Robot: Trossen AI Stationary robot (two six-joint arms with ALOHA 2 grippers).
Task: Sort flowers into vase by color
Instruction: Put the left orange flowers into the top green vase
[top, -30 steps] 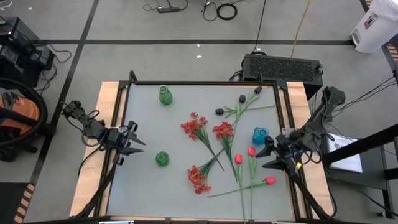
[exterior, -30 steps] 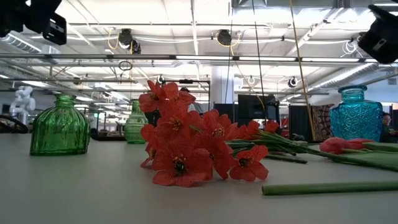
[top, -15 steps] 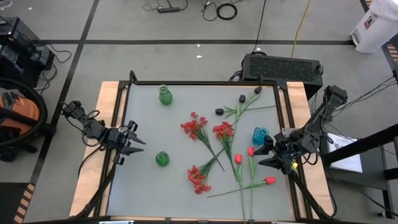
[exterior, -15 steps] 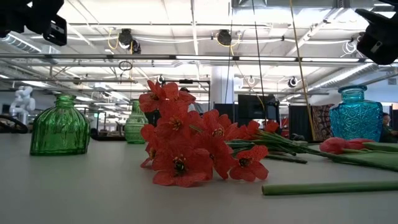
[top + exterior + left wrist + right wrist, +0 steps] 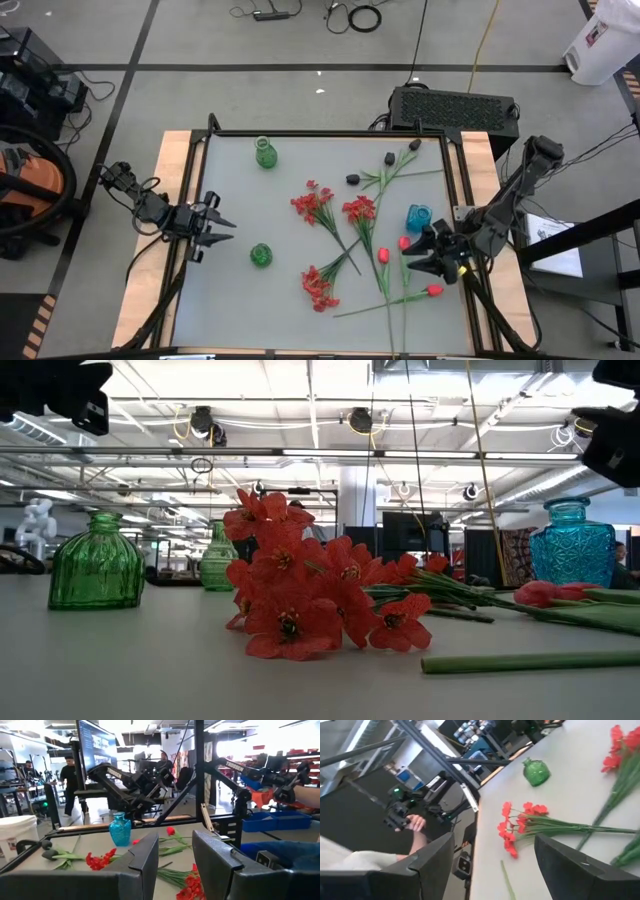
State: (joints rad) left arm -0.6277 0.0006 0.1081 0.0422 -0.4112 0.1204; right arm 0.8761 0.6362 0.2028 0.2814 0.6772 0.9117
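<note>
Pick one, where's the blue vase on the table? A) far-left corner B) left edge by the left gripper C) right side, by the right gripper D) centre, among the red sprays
C: the blue vase stands on the table's right side, close to the right gripper.

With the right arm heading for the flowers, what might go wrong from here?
The open right gripper hangs over the red tulip buds, whose stems cross other stems, so a grab may drag a neighbour along. The blue vase stands close beside that gripper and might get knocked over. The vase necks look narrow for long, floppy stems.
</note>
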